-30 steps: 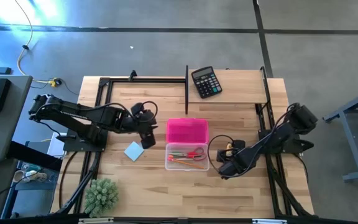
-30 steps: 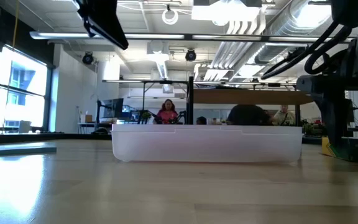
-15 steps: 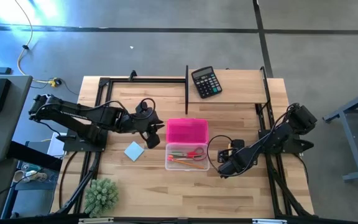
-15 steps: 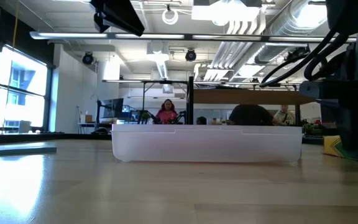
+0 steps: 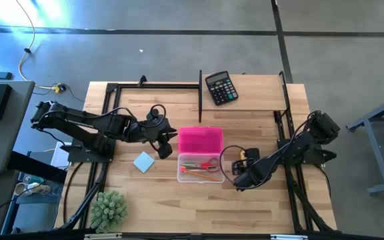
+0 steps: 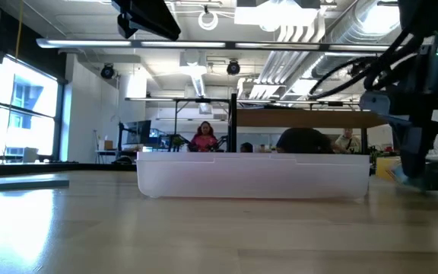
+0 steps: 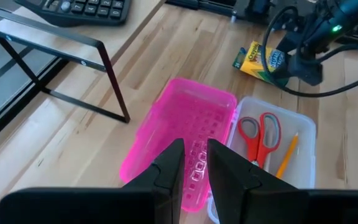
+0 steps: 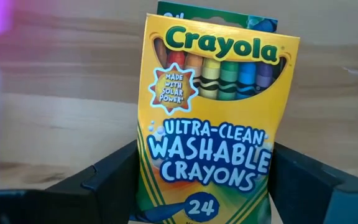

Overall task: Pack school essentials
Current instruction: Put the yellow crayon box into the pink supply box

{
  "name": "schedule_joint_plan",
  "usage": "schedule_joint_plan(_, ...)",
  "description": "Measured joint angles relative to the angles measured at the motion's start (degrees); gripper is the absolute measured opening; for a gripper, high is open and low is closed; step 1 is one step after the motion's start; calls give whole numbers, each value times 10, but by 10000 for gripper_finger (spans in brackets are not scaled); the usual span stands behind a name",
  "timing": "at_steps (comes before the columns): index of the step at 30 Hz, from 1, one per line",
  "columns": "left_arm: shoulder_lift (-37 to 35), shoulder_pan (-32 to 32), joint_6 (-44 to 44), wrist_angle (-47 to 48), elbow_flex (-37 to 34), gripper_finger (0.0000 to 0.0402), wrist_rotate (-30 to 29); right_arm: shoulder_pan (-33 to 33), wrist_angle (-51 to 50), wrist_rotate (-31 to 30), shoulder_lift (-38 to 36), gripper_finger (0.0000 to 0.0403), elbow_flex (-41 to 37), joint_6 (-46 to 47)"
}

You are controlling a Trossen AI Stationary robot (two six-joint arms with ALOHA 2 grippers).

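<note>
A: Work surface: a light wooden table (image 5: 199, 200) in an open workshop with a grey floor. Report changes.

B: The left gripper (image 5: 167, 143) has moved right from above the light-blue square notepad (image 5: 143, 162) and now hangs by the left edge of the open pink lid (image 5: 201, 140). In the left wrist view its dark fingers (image 7: 166, 169) stand nearly together with a narrow gap and hold nothing.

A: And the right side?

B: The right gripper (image 5: 243, 175) has settled low, just right of the clear plastic case (image 5: 201, 167). The right wrist view shows the yellow-green crayon box (image 8: 211, 118) lying flat between the fingers (image 8: 303, 180). The fingers grip the box; they bracket it, spread about as wide as the box.

A: Case contents?

B: Red-handled scissors (image 7: 258, 134) and an orange pencil (image 7: 287, 154) lie inside. The black calculator (image 5: 221, 88) sits at the far edge, untouched.

A: Meaning for the task?

B: Judgement: the crayon box is the item in hand and is not yet packed. The notepad also remains outside, left of the case.
</note>
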State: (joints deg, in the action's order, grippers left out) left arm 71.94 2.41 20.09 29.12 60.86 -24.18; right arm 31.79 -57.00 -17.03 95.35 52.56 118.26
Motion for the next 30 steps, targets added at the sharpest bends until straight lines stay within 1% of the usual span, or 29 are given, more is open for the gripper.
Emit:
schedule_joint_plan(6, 0, 1, -18, 16, 0, 60, 7, -5, 0, -59, 0, 291, 41, -75)
schedule_joint_plan(11, 0, 1, -23, 39, 0, 60, 29, -21, -2, -100, 0, 291, 83, -168)
schedule_joint_plan(16, 0, 7, -12, 75, 0, 60, 30, -41, -1, -132, 0, 291, 127, -282)
schedule_joint_plan(19, 0, 17, -7, 90, 0, 60, 27, -56, 2, -132, 0, 291, 150, -365)
schedule_joint_plan(23, 0, 34, 1, 103, 0, 60, 12, -78, 39, -128, 0, 291, 173, -494)
schedule_joint_plan(27, 0, 45, 15, 112, 0, 60, -6, -101, 103, -88, 0, 291, 186, -645)
schedule_joint_plan(30, 0, 49, 23, 114, 0, 60, -5, -117, 150, -40, 0, 291, 187, -744)
